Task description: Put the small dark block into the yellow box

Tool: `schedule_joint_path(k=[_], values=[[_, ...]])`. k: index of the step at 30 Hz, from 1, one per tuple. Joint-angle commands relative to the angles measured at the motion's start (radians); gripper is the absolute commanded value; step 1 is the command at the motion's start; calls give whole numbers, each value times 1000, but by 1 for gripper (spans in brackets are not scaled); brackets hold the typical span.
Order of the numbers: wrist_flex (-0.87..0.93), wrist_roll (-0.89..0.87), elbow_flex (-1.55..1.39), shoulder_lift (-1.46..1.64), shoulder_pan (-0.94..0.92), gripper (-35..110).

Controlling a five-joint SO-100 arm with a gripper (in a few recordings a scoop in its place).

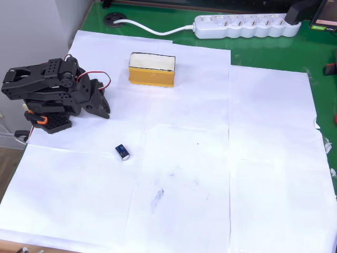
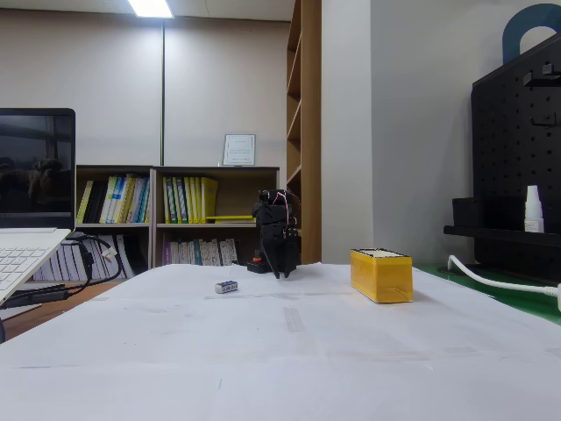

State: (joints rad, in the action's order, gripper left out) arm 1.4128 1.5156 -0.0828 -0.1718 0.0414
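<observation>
The small dark block (image 1: 122,152) lies flat on the white paper, its pale end toward the lower right; in the fixed view the block (image 2: 226,287) sits left of the arm. The yellow box (image 1: 151,69) stands at the back centre with its cream inside facing up, and in the fixed view the box (image 2: 381,274) is on the right. The black arm is folded up at the left edge. Its gripper (image 1: 105,112) points down at the paper, shut and holding nothing, roughly a hand's width up and left of the block. The gripper (image 2: 282,270) hangs low in the fixed view.
White paper sheets (image 1: 210,174) cover the green table (image 1: 263,50). A white power strip (image 1: 245,26) with its cable lies along the back edge. A laptop (image 2: 31,219) stands at the left in the fixed view.
</observation>
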Motion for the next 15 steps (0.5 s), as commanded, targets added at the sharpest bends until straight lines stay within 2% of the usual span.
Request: schedule_joint_path(k=[1,5,11,15], values=[[5,-44,-29,49,-17,3],[-94,-144,-155,210,-49,3],[-86,-245,-445,463,-66,3],[-80,-285,-675,750,-132,3]])
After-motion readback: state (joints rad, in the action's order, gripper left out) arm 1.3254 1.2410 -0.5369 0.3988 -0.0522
